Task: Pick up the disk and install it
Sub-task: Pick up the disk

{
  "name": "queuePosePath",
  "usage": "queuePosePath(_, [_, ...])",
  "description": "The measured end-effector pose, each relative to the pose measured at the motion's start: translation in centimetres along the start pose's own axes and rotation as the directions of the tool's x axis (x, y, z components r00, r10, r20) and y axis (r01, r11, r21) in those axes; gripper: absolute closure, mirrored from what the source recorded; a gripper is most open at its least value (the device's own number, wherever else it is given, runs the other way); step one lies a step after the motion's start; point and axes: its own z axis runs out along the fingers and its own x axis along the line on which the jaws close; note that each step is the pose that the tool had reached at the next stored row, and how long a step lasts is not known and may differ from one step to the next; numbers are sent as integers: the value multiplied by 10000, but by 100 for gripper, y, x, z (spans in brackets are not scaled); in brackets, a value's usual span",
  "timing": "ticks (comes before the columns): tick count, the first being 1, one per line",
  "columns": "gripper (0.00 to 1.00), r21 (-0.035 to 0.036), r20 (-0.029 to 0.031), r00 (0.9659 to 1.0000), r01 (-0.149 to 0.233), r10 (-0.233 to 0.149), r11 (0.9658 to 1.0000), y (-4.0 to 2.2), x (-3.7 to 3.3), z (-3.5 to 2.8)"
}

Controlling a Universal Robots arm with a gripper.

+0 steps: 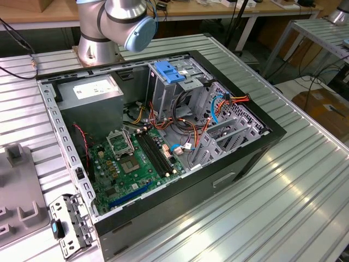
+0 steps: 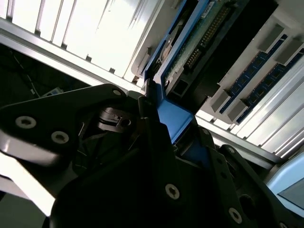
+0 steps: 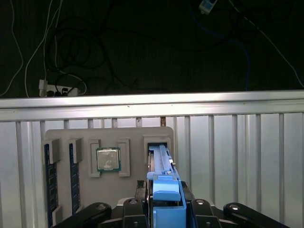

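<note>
The disk (image 3: 164, 175) stands on edge in a slot of a grey holder tray (image 3: 128, 135), its blue side rail facing the first wrist camera. My gripper (image 3: 167, 211) is at that upper edge, a black finger pressed against each side of the rail, shut on the disk. In the second wrist view the disk (image 2: 190, 52) shows its green circuit-board face, and the blue rail runs down between the gripper (image 2: 178, 137) fingers. I cannot tell whether the disk has risen out of its slot.
The holder tray also carries a processor chip (image 3: 108, 159) and memory sticks (image 3: 47, 180). Beyond it is the table's edge (image 3: 152, 102), then dark floor with cables. The exterior view shows the open computer case (image 1: 262, 142) with a blue-handled drive cage (image 1: 170, 73) and motherboard (image 1: 136, 164).
</note>
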Motion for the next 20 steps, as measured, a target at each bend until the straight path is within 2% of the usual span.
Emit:
queuePosePath(7, [63,-3,-4,10000,0,0,10000,0,0,-9])
queuePosePath(20, [63,-1,-3,10000,0,0,10000,-2,0,-93])
